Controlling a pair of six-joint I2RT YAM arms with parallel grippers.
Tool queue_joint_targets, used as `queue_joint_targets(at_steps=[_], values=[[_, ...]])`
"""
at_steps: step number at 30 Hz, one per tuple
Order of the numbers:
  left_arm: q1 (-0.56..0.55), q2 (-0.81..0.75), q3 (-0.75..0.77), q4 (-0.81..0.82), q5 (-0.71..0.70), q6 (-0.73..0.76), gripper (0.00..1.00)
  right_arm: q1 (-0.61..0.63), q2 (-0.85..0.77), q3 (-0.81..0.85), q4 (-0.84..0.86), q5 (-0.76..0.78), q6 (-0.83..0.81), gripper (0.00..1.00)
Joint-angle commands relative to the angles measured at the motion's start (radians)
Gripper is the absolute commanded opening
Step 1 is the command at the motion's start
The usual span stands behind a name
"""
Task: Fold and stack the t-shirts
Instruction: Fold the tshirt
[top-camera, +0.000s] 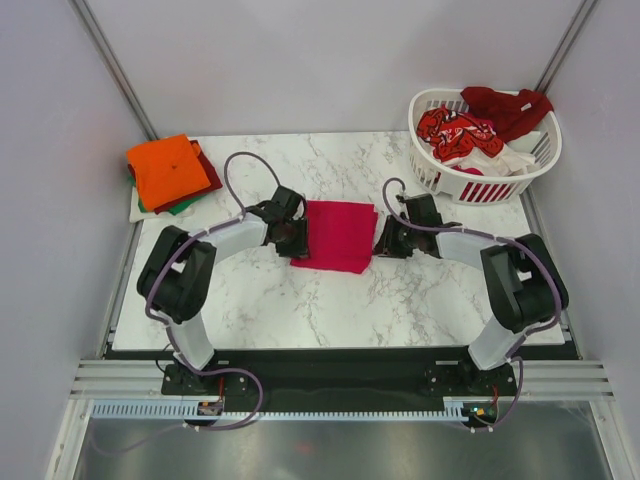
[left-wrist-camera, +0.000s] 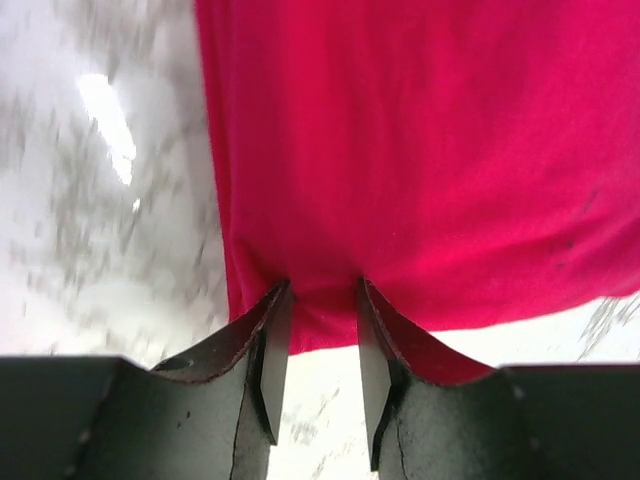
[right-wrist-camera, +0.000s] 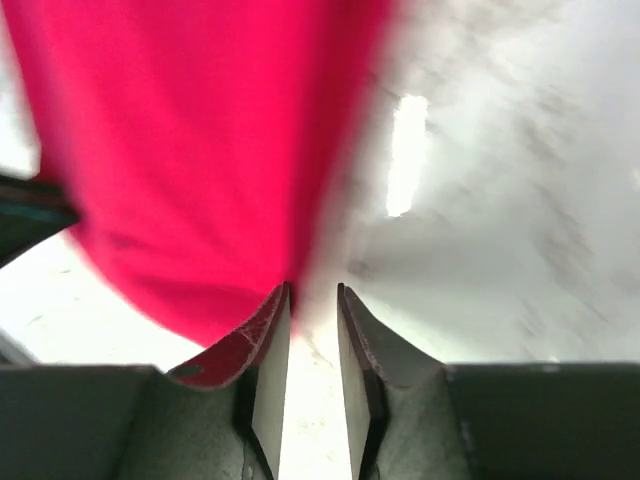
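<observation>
A magenta-red t-shirt (top-camera: 338, 235) lies folded into a rectangle in the middle of the marble table (top-camera: 300, 300). My left gripper (top-camera: 297, 238) is at its left edge and my right gripper (top-camera: 380, 240) at its right edge. In the left wrist view the shirt (left-wrist-camera: 420, 150) fills the upper frame. The left gripper (left-wrist-camera: 323, 285) stands open there, with the shirt's edge lying flat between its tips. In the right wrist view the right gripper (right-wrist-camera: 313, 288) is open on bare table, the shirt (right-wrist-camera: 190, 140) just beside its left finger.
A stack of folded t-shirts, orange on top (top-camera: 168, 170), sits at the back left corner. A white slatted basket (top-camera: 440, 175) at the back right holds a red-patterned shirt (top-camera: 458, 132) and a dark red one (top-camera: 508, 108). Walls enclose the table.
</observation>
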Motion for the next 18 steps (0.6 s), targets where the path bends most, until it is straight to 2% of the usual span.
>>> queue_joint_targets(at_steps=[1, 4, 5, 8, 13, 18], values=[[0.005, -0.112, -0.088, -0.152, -0.049, -0.018, 0.41, -0.010, -0.122, 0.051, -0.303, 0.263, -0.087, 0.34], [0.000, -0.219, 0.001, -0.234, -0.067, -0.011, 0.44, -0.010, -0.214, 0.121, -0.366, 0.322, -0.094, 0.41], [-0.001, -0.228, 0.038, -0.264, -0.075, -0.005, 0.44, -0.010, -0.223, 0.141, -0.371, 0.323, -0.095, 0.45], [-0.001, -0.188, 0.176, -0.277, -0.095, 0.018, 0.44, -0.008, -0.193, 0.235, -0.373, 0.265, -0.095, 0.46], [0.011, -0.067, 0.357, -0.298, -0.072, 0.065, 0.43, 0.030, -0.045, 0.393, -0.324, 0.135, -0.103, 0.36], [0.061, 0.094, 0.468, -0.295, -0.033, 0.108, 0.40, 0.069, 0.156, 0.548, -0.287, 0.004, -0.089, 0.25]])
